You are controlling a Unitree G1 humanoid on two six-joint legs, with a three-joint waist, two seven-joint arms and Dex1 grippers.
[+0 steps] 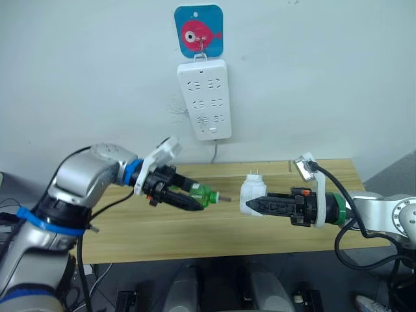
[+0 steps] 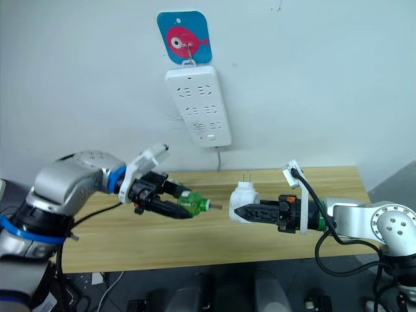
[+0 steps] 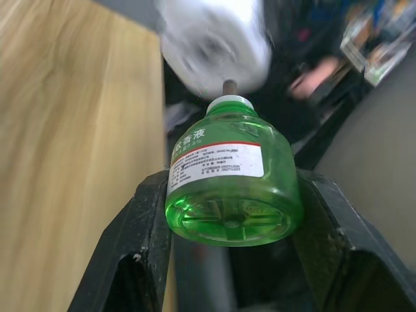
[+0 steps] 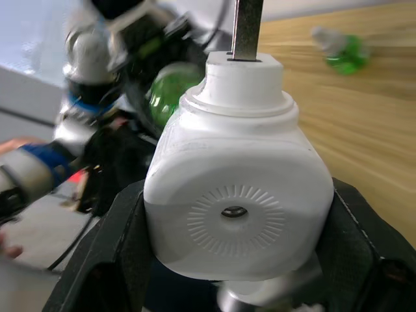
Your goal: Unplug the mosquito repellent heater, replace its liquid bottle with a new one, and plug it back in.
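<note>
My left gripper (image 1: 198, 200) is shut on a green liquid bottle (image 1: 207, 195), held on its side above the wooden table (image 1: 195, 231) with its wick pointing right. My right gripper (image 1: 250, 205) is shut on the white mosquito repellent heater (image 1: 252, 193), whose two prongs stick up. Bottle and heater face each other at the same height over the middle of the table, a small gap apart. In the left wrist view the bottle (image 3: 227, 175) sits between both fingers, its wick tip close under the heater (image 3: 214, 45). In the right wrist view the heater (image 4: 237, 195) sits between the fingers.
A long white power strip (image 1: 205, 99) hangs on the wall from a blue fish hook (image 1: 198, 30), its cable dropping behind the table. A second green bottle (image 4: 343, 51) lies on the tabletop beyond the heater in the right wrist view.
</note>
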